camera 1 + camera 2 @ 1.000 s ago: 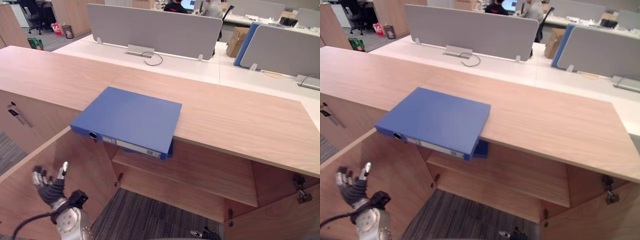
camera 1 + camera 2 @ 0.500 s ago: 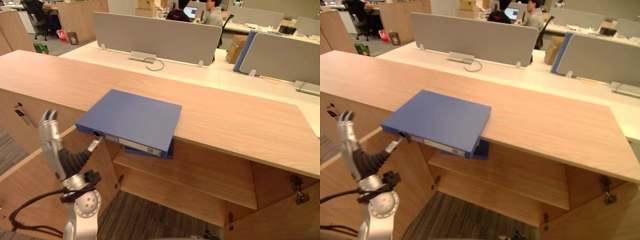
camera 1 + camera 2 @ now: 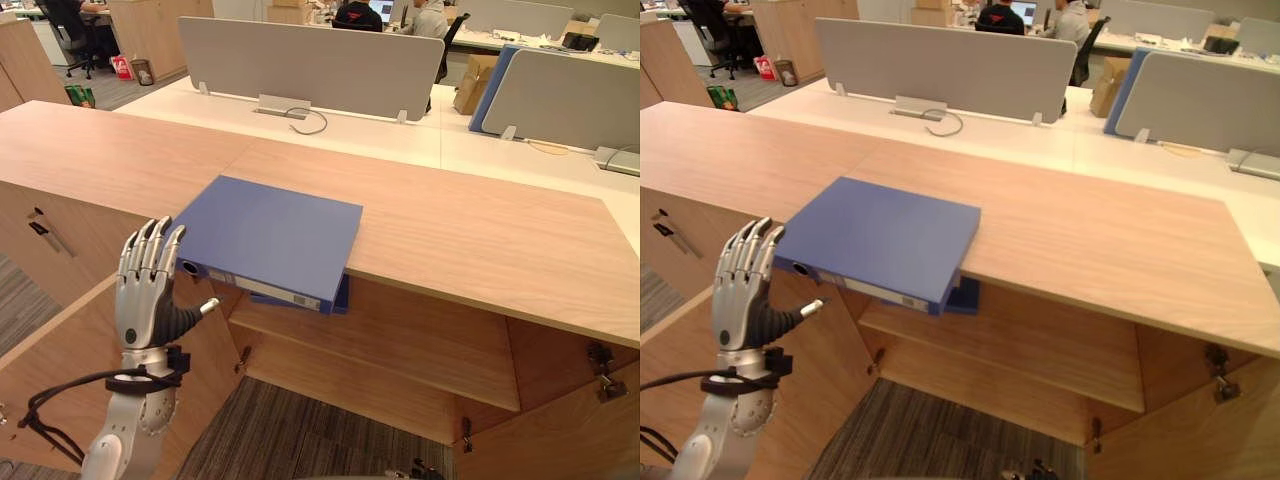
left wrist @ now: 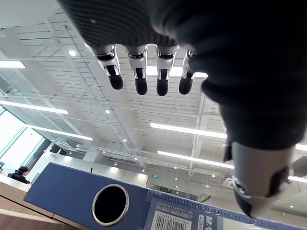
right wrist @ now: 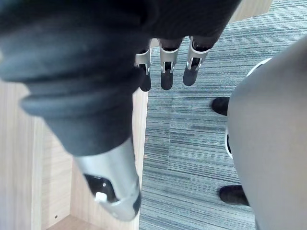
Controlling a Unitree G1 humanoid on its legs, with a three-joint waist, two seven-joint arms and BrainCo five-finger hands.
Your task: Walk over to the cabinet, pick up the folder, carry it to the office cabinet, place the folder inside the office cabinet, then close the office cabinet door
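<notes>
Folder (image 3: 270, 235), blue, lies flat on the wooden cabinet top (image 3: 480, 240) left of the frame's centre, its near edge hanging out over the cabinet's front; the spine faces the camera, and the ring hole (image 4: 110, 204) in it shows large in the left wrist view. Neither hand holds it. At the lower left of the frame the left hand (image 3: 145, 300) stands upright with its fingers straight and close together and its thumb stuck out toward the spine, released and grasping nothing; its fingertips sit just before the folder's near left corner, and the left wrist view shows a gap between them and the spine. Below the folder the cabinet is open, with a shelf (image 3: 400, 345) across the middle of the frame and another blue folder on it, one door (image 3: 50, 350) swung out at the lower left and another (image 3: 560, 430) at the lower right. The right hand (image 5: 166, 67) hangs with relaxed fingers over grey carpet (image 5: 192, 143), empty. Beyond the cabinet top, in the upper part of the frame, run a white desk (image 3: 400, 140) and grey dividers (image 3: 310, 55)
</notes>
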